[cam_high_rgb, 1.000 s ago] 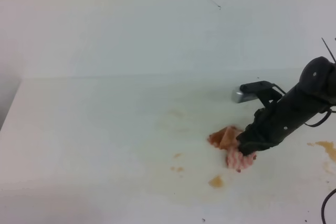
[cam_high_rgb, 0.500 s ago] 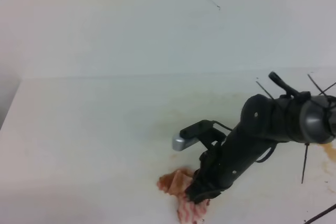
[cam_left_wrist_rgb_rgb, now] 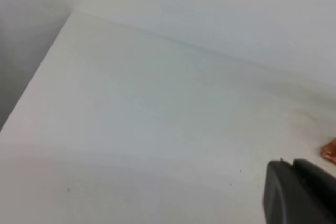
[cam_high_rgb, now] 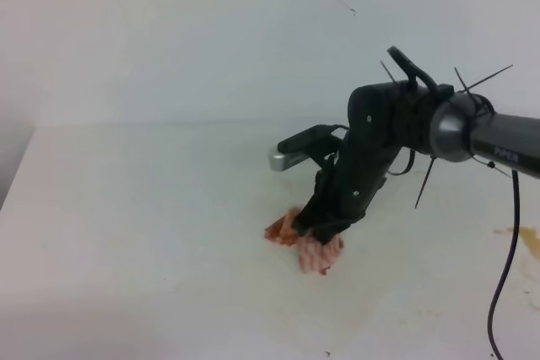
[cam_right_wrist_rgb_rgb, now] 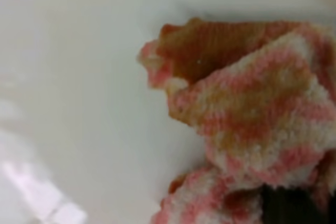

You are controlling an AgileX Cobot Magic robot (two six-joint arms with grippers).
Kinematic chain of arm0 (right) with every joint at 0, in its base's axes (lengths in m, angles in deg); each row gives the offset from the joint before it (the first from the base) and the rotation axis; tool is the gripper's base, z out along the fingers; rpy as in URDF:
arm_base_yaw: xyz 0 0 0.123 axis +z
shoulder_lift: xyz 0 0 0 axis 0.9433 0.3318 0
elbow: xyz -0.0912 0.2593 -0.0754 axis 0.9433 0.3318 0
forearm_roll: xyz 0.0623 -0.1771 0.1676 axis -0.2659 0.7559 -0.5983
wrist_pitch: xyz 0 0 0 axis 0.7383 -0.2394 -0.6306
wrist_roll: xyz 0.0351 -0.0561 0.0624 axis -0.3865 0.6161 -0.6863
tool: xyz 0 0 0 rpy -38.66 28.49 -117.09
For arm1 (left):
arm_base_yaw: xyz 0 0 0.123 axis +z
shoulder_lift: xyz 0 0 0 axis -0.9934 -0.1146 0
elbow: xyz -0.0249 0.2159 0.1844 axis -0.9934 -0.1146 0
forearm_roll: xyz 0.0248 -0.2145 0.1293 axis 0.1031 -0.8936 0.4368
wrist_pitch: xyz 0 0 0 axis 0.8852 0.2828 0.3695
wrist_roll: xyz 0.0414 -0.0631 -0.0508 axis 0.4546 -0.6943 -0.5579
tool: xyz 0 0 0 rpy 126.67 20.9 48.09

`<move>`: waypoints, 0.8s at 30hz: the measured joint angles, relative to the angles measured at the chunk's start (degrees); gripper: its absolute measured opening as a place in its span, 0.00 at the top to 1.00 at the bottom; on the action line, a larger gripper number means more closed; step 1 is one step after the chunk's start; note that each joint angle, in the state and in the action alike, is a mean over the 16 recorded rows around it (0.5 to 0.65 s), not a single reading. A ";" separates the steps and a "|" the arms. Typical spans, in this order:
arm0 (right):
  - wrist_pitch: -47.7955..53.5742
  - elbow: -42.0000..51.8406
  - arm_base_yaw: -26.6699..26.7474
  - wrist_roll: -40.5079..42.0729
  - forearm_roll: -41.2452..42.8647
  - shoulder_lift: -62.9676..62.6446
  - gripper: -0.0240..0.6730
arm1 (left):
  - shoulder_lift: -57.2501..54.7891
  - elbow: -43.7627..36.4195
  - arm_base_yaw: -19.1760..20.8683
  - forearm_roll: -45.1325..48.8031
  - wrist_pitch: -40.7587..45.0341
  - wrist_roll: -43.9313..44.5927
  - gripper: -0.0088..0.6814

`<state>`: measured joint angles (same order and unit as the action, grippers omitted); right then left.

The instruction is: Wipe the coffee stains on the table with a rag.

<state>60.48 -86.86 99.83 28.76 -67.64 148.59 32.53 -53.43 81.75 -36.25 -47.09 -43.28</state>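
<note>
Wiping: you are pushing the rag point(cam_high_rgb: 310, 246) across the table point(cam_high_rgb: 126, 208) with the right gripper point(cam_high_rgb: 325, 229), near the middle.
Table: big, white and flat. Press too hard and the arm could jam against it, or the rag could bunch up and skip.
Right gripper: clenched tight on the rag, which sits squashed under it and touches the table. If your grip slips, the rag gets left behind and bare fingers scrape the top.
Left gripper: only a dark bit point(cam_left_wrist_rgb_rgb: 299, 192) shows at the edge of the left wrist view, so you cannot tell if it is clenched or loose. It holds nothing that you can see.
Rag: pink and white stripes, already brown and wet in patches point(cam_right_wrist_rgb_rgb: 247, 103). A soaked rag may smear coffee around and not lift it.
Stain on the right: a brown blotch point(cam_high_rgb: 527, 238) at the far right edge, well apart from the rag. You could miss it.
Faint smudges: pale marks near the rag are hard to see and easy to skip.
</note>
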 joint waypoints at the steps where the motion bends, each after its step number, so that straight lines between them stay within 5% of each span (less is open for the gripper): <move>1: 0.91 -1.25 -0.76 -1.00 1.32 0.18 0.95 | 0.00 0.00 0.00 0.00 0.00 0.00 0.99; 9: 2.37 -2.01 -8.36 -3.87 5.14 -4.47 0.96 | 0.00 0.00 0.00 0.00 0.00 0.00 0.99; 24: -4.24 20.29 -20.11 2.23 3.95 -24.24 0.96 | 0.00 0.00 0.00 0.00 0.00 0.00 0.99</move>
<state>56.24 -66.57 79.72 30.99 -63.69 124.35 32.53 -53.43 81.75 -36.25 -47.09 -43.28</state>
